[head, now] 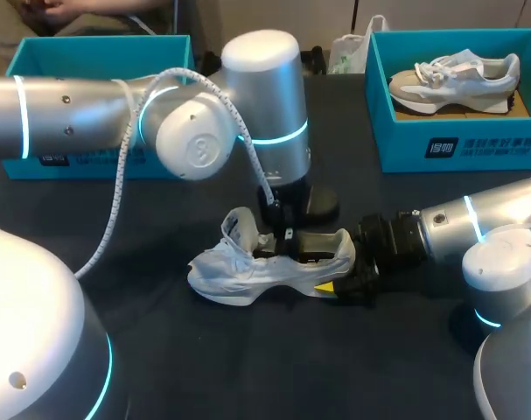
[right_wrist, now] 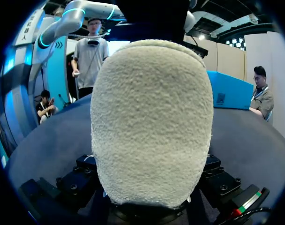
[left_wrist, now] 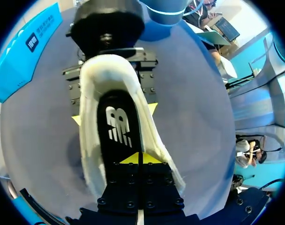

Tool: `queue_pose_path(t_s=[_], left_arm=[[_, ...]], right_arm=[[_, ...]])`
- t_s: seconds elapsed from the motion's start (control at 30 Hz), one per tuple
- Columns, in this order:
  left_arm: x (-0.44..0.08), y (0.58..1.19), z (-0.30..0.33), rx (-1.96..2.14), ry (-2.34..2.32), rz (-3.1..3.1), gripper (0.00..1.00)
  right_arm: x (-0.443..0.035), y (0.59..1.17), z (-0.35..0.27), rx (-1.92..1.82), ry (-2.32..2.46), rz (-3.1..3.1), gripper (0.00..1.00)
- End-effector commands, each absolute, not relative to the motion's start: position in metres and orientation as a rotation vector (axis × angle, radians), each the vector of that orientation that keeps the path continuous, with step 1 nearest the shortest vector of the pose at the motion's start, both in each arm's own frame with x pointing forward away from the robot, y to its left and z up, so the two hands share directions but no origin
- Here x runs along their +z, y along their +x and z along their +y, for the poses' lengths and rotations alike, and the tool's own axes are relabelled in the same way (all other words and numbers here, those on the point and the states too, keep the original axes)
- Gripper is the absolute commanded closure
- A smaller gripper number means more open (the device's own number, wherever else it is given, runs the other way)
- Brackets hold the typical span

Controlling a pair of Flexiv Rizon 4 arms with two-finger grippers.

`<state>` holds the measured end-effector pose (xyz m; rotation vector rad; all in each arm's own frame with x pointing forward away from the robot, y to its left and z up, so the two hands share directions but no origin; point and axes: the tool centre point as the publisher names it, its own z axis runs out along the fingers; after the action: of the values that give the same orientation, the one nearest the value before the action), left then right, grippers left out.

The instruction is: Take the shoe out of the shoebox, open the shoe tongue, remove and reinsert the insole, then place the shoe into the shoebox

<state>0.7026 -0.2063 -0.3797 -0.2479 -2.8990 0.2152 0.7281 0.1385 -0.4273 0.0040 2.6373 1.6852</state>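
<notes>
Dark desk point(head: 160, 350) carries the shoe point(head: 248, 271) on its sole at the middle. It looks light, with a soft upper and a thin, floppy insole point(left_wrist: 119, 126) best nipped at an edge. The right gripper point(head: 335, 271), arm low and level, clamps the heel. The left gripper point(left_wrist: 140, 158) points down into the opening, fingers together; whether they pinch the insole is unclear.

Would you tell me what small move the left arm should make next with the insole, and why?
Probably open the left claw and lower it a little to grip the insole. The claw looks shut above the insole, which lies flat inside the shoe, and the right claw grips the heel from both sides, so the shoe should hold steady.
</notes>
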Motion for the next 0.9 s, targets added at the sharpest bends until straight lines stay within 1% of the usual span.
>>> queue_pose_path(t_s=[0.03, 0.07, 0.1, 0.13, 0.2, 0.27, 0.3, 0.33, 0.37, 0.4, 0.53, 0.63, 0.7, 0.77, 0.83, 0.9], left_arm=[[-0.384, 0.698, -0.207, 0.207, -0.286, -2.898, 1.00], [-0.384, 0.697, -0.206, 0.207, -0.288, -2.900, 1.00], [-0.384, 0.697, -0.206, 0.206, -0.300, -2.903, 0.85], [-0.383, 0.696, -0.206, 0.207, -0.307, -2.905, 0.68], [-0.383, 0.696, -0.206, 0.207, -0.310, -2.908, 0.53], [-0.384, 0.695, -0.206, 0.204, -0.311, -2.910, 0.51], [-0.385, 0.695, -0.206, 0.201, -0.312, -2.911, 0.45], [-0.386, 0.695, -0.206, 0.192, -0.317, -2.913, 0.35], [-0.388, 0.694, -0.206, 0.179, -0.323, -2.920, 0.27], [-0.390, 0.694, -0.206, 0.178, -0.324, -2.921, 0.27], [-0.398, 0.695, -0.207, 0.162, -0.327, -2.950, 0.36], [-0.401, 0.696, -0.207, 0.170, -0.328, -2.980, 0.32], [-0.404, 0.697, -0.207, 0.173, -0.336, -3.012, 0.33], [-0.407, 0.699, -0.206, 0.172, -0.325, -3.035, 0.38], [-0.408, 0.702, -0.206, 0.180, -0.316, -3.037, 0.48], [-0.409, 0.704, -0.205, 0.182, -0.309, -3.042, 0.53]], right_arm=[[-0.433, 0.731, 0.143, 1.676, 0.005, 2.645, 1.00], [-0.433, 0.731, 0.143, 1.676, 0.005, 2.645, 1.00], [-0.433, 0.731, 0.143, 1.676, 0.005, 2.645, 1.00], [-0.433, 0.731, 0.143, 1.676, 0.005, 2.645, 1.00], [-0.433, 0.731, 0.143, 1.676, 0.005, 2.645, 1.00], [-0.433, 0.731, 0.143, 1.676, 0.005, 2.645, 1.00], [-0.433, 0.731, 0.143, 1.676, 0.005, 2.645, 1.00], [-0.433, 0.731, 0.143, 1.676, 0.005, 2.645, 1.00], [-0.433, 0.731, 0.143, 1.676, 0.005, 2.645, 1.00], [-0.433, 0.731, 0.143, 1.676, 0.005, 2.645, 1.00], [-0.433, 0.731, 0.143, 1.676, 0.005, 2.645, 1.00], [-0.433, 0.731, 0.143, 1.676, 0.005, 2.645, 1.00], [-0.433, 0.731, 0.143, 1.676, 0.005, 2.645, 1.00], [-0.433, 0.731, 0.143, 1.676, 0.005, 2.645, 1.00], [-0.433, 0.731, 0.143, 1.676, 0.005, 2.645, 1.00], [-0.433, 0.731, 0.143, 1.676, 0.005, 2.645, 1.00]])
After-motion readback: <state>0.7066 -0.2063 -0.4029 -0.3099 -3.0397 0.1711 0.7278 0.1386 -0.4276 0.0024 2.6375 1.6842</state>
